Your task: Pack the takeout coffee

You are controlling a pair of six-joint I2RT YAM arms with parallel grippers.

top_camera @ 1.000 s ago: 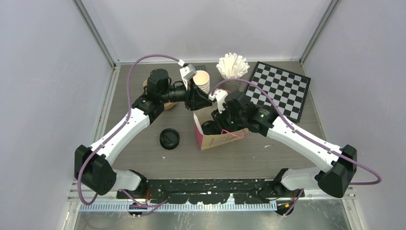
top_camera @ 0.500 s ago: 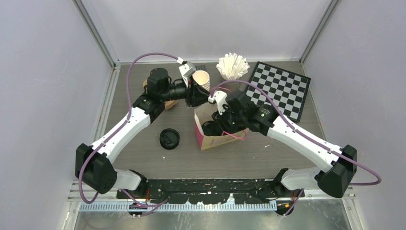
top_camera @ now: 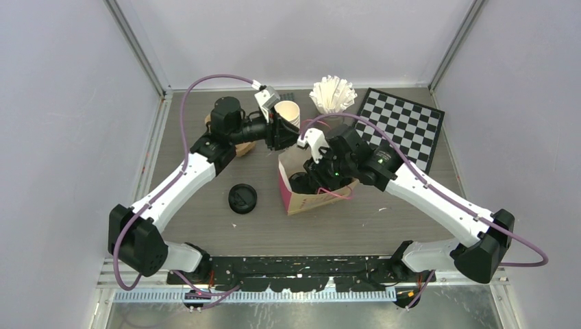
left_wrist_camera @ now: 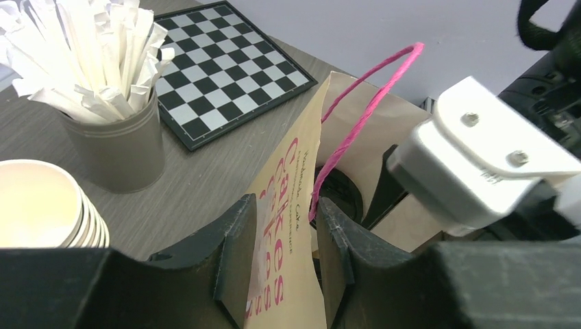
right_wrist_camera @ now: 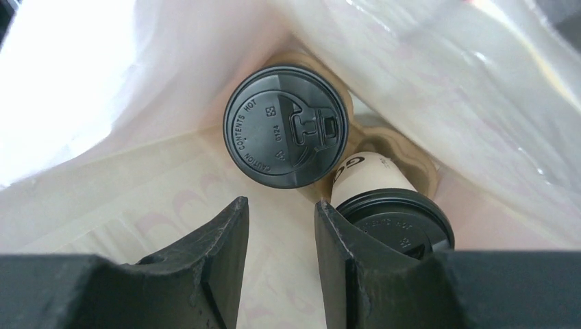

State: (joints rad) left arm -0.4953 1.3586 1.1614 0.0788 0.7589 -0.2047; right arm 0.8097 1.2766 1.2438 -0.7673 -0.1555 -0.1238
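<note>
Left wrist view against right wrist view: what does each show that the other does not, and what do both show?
Only the left wrist view: the bag from outside with its pink handle, the straws in their holder, the chessboard and a stack of lidless cups. Only the right wrist view: the bag's inside, where two lidded cups sit in a cardboard carrier. Both: the bag. A dark round shape inside it in the left wrist view may be a lid.
</note>
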